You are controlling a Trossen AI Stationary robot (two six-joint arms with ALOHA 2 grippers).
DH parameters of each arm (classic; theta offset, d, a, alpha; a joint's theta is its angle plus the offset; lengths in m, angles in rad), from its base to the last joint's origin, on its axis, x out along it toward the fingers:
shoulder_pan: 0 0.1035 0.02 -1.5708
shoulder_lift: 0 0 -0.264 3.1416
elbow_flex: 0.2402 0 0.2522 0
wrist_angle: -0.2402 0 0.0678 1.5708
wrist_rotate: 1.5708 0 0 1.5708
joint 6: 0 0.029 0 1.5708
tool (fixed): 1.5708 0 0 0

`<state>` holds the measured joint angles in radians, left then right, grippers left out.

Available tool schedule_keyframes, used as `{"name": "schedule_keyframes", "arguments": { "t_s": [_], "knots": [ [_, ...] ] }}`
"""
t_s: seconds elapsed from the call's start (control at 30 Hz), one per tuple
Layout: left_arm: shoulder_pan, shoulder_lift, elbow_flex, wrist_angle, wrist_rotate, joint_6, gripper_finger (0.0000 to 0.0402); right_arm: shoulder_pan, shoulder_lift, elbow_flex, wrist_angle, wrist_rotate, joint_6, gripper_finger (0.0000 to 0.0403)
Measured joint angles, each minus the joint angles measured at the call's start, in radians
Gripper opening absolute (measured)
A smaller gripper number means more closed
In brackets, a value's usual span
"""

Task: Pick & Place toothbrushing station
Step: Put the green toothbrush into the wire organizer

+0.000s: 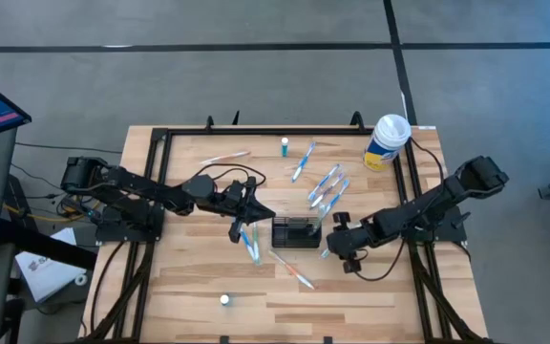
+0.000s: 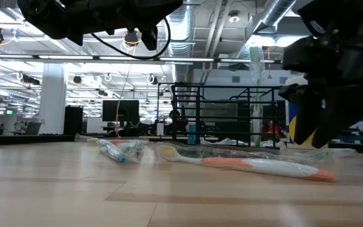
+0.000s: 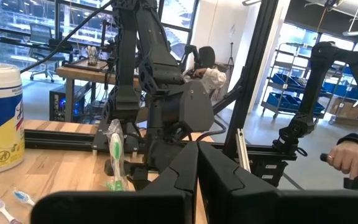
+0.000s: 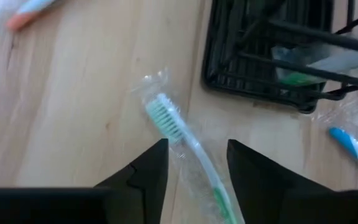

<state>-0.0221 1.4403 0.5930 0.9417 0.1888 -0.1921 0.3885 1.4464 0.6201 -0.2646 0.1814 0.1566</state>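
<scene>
On the wooden worktop, the black toothbrushing station sits mid-table between both arms. Right gripper fingers are spread, empty, over a wrapped green toothbrush. Left gripper fingers are closed, empty.

One black toothbrushing station, one white-and-yellow canister, two arms; the wrapped toothbrushes lie mostly apart, about nine or ten of them.
</scene>
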Motion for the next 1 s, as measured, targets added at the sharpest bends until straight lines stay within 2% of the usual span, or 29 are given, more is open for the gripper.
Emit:
{"name": "schedule_keyframes", "arguments": {
  "t_s": [0.23,0.5,0.87,1.0],
  "knots": [
    [0.000,0.000,0.000,-0.003,0.000,0.000,0.0003,0.000,0.000,0.000,-0.032,0.000,-0.001,0.0170],
    [0.000,0.000,0.000,-0.011,0.000,0.000,0.0003,-0.006,0.076,0.003,-0.029,0.000,0.000,0.0158],
    [0.000,0.000,0.000,-0.026,0.000,0.000,0.0003,-0.005,0.105,0.057,-0.073,-0.002,-0.010,0.0123],
    [0.000,0.000,0.000,-0.029,0.000,0.000,0.0003,-0.006,0.116,0.088,-0.121,-0.002,-0.010,0.0089]
  ]
}}
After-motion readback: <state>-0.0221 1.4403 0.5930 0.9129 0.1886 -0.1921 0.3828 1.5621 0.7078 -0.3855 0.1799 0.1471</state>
